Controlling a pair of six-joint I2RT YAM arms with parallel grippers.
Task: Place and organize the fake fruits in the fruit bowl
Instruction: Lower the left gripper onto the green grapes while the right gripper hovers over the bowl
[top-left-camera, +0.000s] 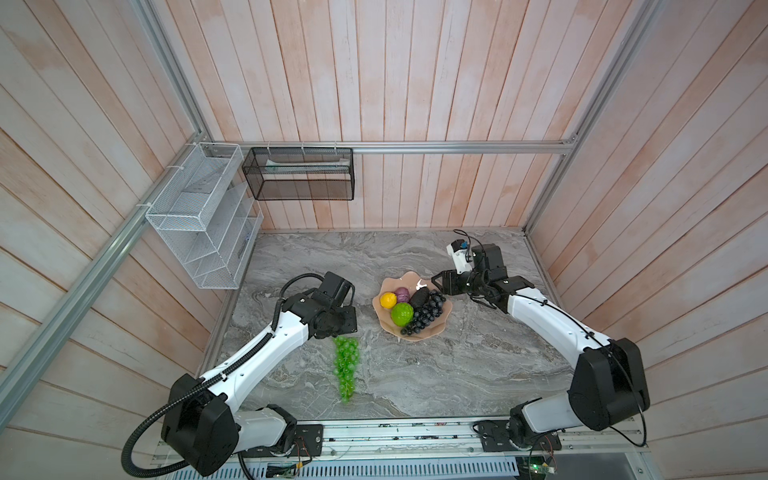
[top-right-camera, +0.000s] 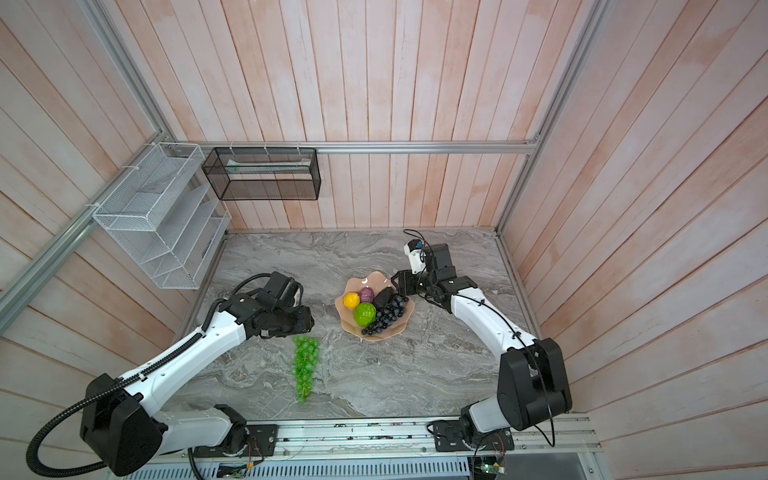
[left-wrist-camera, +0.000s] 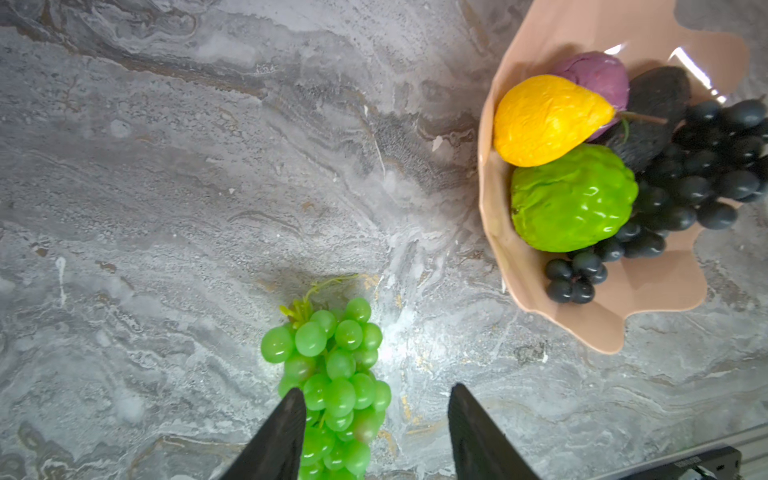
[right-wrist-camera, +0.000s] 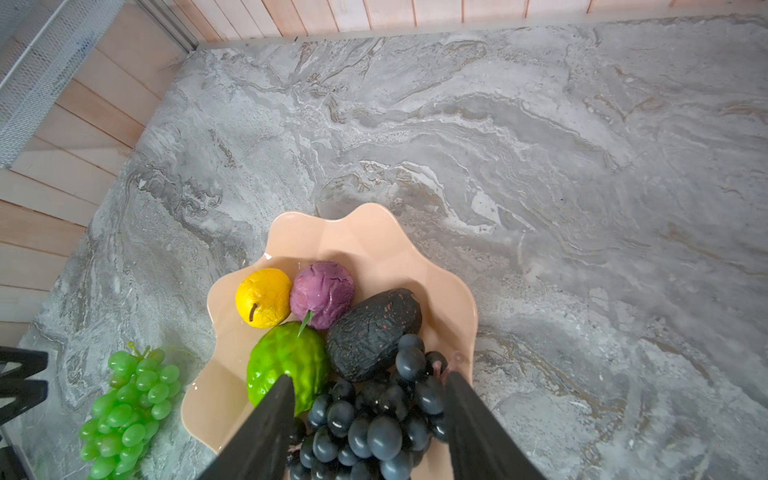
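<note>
The long green grape bunch (top-left-camera: 346, 368) lies on the marble table, left of the peach fruit bowl (top-left-camera: 415, 334). My left gripper (left-wrist-camera: 377, 388) hangs open over the bunch's stem end (left-wrist-camera: 332, 365), one finger beside the grapes, the other well clear. In the bowl (right-wrist-camera: 357, 241) lie the yellow pear, purple fruit (right-wrist-camera: 322, 293), avocado (right-wrist-camera: 374, 328), bumpy lime-green fruit (right-wrist-camera: 286, 361) and dark grape bunch (right-wrist-camera: 374, 428). My right gripper (right-wrist-camera: 370, 376) stands open above the dark grapes, at the bowl's far right rim (top-left-camera: 439, 284).
A white wire rack (top-left-camera: 199, 216) and a black mesh basket (top-left-camera: 299, 174) hang on the walls at the back left. Wooden walls close in three sides. An aluminium rail (top-left-camera: 395, 432) carrying both arm bases runs along the front edge.
</note>
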